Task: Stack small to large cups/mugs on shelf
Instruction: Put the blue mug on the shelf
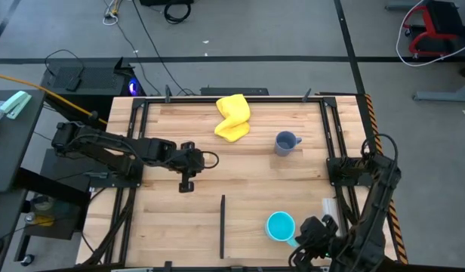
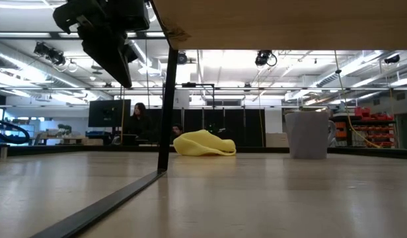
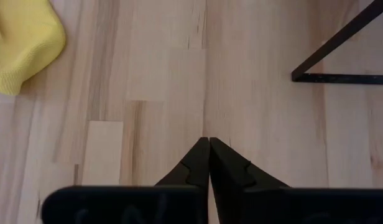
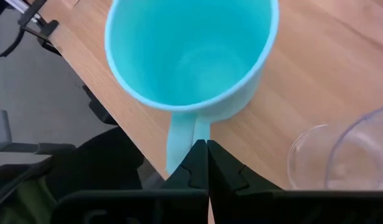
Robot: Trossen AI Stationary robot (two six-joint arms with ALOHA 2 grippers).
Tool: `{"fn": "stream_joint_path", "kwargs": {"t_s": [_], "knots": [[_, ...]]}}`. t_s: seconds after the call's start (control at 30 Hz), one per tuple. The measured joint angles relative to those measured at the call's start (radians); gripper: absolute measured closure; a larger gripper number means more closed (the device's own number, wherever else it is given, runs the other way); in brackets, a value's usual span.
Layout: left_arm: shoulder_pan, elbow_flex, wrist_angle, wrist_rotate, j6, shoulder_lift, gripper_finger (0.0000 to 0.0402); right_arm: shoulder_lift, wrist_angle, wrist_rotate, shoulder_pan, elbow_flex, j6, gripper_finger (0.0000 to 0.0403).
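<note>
So far nothing is stacked: right hand (image 4: pixel 207 144) hovers closed, empty, above cyan mug (image 4: pixel 191 53)'s handle; left hand (image 3: pixel 208 142) hovers closed, empty.

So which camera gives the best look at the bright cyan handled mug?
The right wrist view: the bright cyan handled mug fills the picture, open top and handle plain, with the right gripper shut above that handle. The high view shows it small, near the table's front edge. The low and left wrist views miss it.
</note>
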Motion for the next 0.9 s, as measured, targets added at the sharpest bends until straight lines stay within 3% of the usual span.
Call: {"fn": "stream_joint_path", "kwargs": {"t_s": [0.37,0.73,0.9], "knots": [[0.0,0.0,0.0,0.0,0.0,0.0,0.0396,0.001,0.061,0.002,0.0,-0.001,-0.015,0.0403],[0.0,0.0,0.0,0.0,0.0,0.0,0.0373,0.001,0.115,0.015,-0.009,-0.001,-0.085,0.0403],[0.0,0.0,0.026,0.0,0.021,0.0,0.039,0.001,0.118,0.017,-0.024,-0.001,-0.126,0.0403]]}}
